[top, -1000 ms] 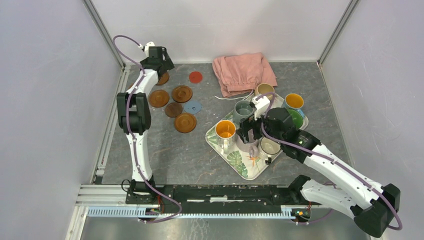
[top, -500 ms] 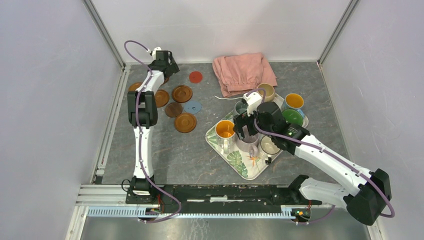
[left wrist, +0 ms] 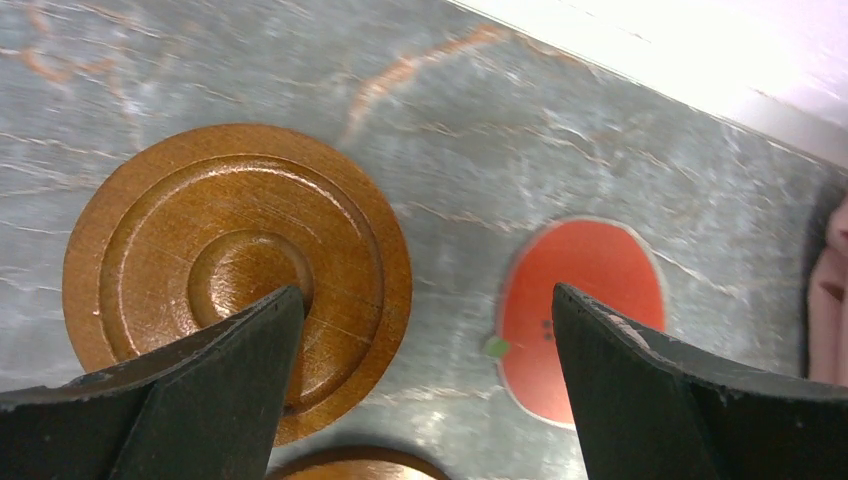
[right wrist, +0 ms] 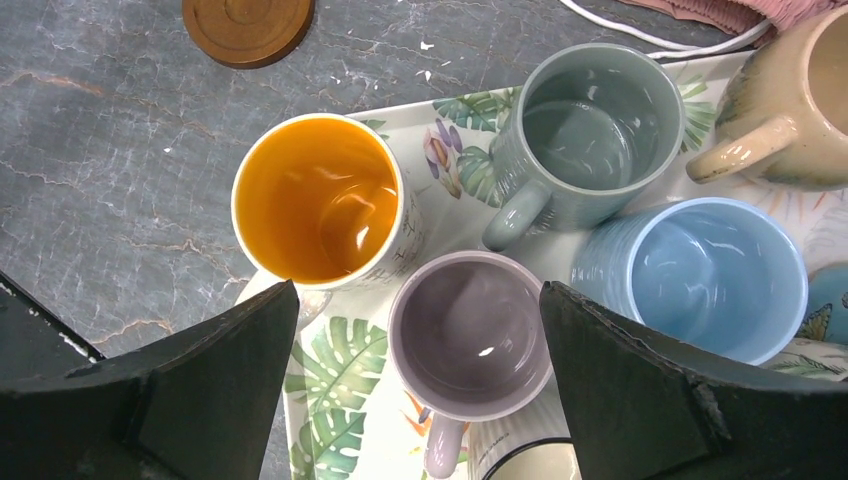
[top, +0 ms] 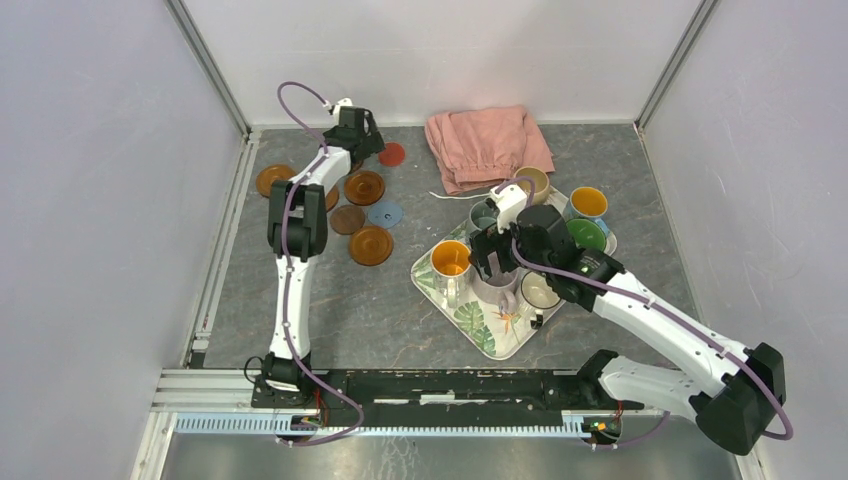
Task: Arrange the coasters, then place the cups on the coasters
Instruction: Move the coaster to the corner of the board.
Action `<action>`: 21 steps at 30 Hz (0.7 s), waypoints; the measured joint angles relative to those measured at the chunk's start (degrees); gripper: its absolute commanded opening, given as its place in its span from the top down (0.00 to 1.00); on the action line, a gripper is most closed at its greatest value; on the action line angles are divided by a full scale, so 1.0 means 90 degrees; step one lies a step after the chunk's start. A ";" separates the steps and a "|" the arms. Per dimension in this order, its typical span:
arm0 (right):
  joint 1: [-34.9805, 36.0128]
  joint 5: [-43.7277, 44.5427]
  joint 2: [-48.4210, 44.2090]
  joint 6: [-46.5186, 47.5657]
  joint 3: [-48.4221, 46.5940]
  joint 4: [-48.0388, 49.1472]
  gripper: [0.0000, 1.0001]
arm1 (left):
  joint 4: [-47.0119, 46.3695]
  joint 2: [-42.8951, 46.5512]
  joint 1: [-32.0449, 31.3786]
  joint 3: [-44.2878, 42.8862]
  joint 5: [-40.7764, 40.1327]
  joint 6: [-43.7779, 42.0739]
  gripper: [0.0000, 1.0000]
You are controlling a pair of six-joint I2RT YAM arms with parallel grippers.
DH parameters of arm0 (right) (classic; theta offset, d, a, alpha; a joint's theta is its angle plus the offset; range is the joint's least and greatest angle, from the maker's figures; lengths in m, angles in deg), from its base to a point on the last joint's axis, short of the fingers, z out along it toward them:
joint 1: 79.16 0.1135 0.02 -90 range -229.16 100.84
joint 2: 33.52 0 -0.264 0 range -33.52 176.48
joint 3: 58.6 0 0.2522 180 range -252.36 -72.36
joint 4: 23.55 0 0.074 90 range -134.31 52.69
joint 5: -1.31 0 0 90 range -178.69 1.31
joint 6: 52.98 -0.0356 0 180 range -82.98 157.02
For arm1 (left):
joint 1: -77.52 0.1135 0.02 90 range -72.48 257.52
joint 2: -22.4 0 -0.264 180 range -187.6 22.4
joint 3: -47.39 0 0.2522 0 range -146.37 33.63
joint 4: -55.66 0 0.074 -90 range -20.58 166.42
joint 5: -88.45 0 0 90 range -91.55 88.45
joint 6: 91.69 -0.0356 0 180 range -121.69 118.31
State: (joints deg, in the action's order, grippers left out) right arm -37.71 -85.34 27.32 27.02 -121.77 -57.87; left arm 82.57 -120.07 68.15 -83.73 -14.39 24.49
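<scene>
1. The table (top: 340, 300) carries the same spread of things as a second ago.
2. My left arm (top: 300, 215) has changed most. It reached into the far-left corner a second ago. Now it has swung right along the far edge, and its wrist is just beside the red coaster (top: 392, 154).
3. My right arm (top: 660, 325) has barely shifted. Its wrist hangs over the left-middle part of the tray.
4. The leaf-patterned tray (top: 480, 325) lies right of centre, with the pink cloth (top: 487, 145) behind it. Both lie where they lay before.
5. All the cups stand on the tray, none on a coaster, and none has moved.
   - Under my right wrist are the orange-inside cup (right wrist: 320, 200), lilac cup (right wrist: 470, 335), grey-green cup (right wrist: 590, 130), light blue cup (right wrist: 700, 275) and beige cup (right wrist: 800, 100).
   - The second orange-inside cup (top: 588, 203), green-inside cup (top: 585, 235) and cream cup (top: 541, 291) show from above.
6. The coasters lie loose on the bare table left of the tray.
   - The far-left brown coaster (top: 271, 181) now shows clear of my arm, which covered that spot a second ago.
   - The blue coaster (top: 385, 213) and nearest brown coaster (top: 370, 245) sit unchanged.
7. My left fingers (left wrist: 200, 400) are spread wide and empty, as before. One tip is over the ringed brown coaster (left wrist: 235, 270) and the other over the red one's edge. I cannot tell whether they touch.
8. My right fingers (right wrist: 640, 400) are likewise spread wide and empty, above the lilac cup.
</scene>
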 measured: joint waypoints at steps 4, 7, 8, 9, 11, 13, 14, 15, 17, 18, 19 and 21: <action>0.0002 0.0027 -0.0100 -0.0005 -0.0112 -0.0172 0.02 | 0.0180 -0.0049 -0.0158 -0.0197 0.0163 0.0010 0.00; 0.0002 0.0022 -0.0107 -0.0027 -0.0240 -0.0236 0.02 | 0.0328 -0.0192 -0.0175 -0.0474 0.0301 0.0022 0.00; 0.0000 0.0022 -0.0119 -0.0036 -0.0270 -0.0267 0.02 | 0.0347 -0.0219 -0.0175 -0.0525 0.0325 0.0022 0.00; 0.0002 0.0019 -0.0146 -0.0053 -0.0291 -0.0316 0.02 | 0.0359 -0.0226 -0.0168 -0.0546 0.0330 0.0022 0.00; 0.0002 0.0019 -0.0199 -0.0073 -0.0328 -0.0398 0.02 | 0.0384 -0.0228 -0.0163 -0.0549 0.0330 0.0019 0.00; 0.0002 0.0017 -0.0250 -0.0080 -0.0359 -0.0478 0.02 | 0.0384 -0.0226 -0.0151 -0.0549 0.0321 0.0017 0.00; 0.0000 0.0017 -0.0272 -0.0078 -0.0372 -0.0498 0.02 | 0.0381 -0.0223 -0.0148 -0.0549 0.0304 0.0015 0.00; 0.0000 0.0017 -0.0289 -0.0075 -0.0379 -0.0510 0.02 | 0.0364 -0.0209 -0.0146 -0.0527 0.0284 0.0015 0.00; 0.0002 0.0017 -0.0318 -0.0070 -0.0379 -0.0522 0.02 | 0.0330 -0.0100 -0.0146 -0.0364 0.0255 0.0015 0.00; 0.0000 0.0019 -0.0323 -0.0066 -0.0379 -0.0527 0.02 | 0.0333 -0.0007 -0.0146 -0.0248 0.0219 0.0015 0.00; 0.0002 0.0017 -0.0321 -0.0061 -0.0379 -0.0534 0.02 | 0.0330 0.0080 -0.0146 -0.0141 0.0165 0.0012 0.00; 0.0002 0.0015 -0.0321 -0.0044 -0.0379 -0.0537 0.02 | 0.0299 0.0323 -0.0146 0.0121 0.0034 0.0012 0.00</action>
State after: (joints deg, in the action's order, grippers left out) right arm -37.69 -85.21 24.44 26.63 -125.18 -62.70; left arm 85.26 -117.17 66.84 -82.64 -14.09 24.60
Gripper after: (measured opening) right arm 0.982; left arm 0.994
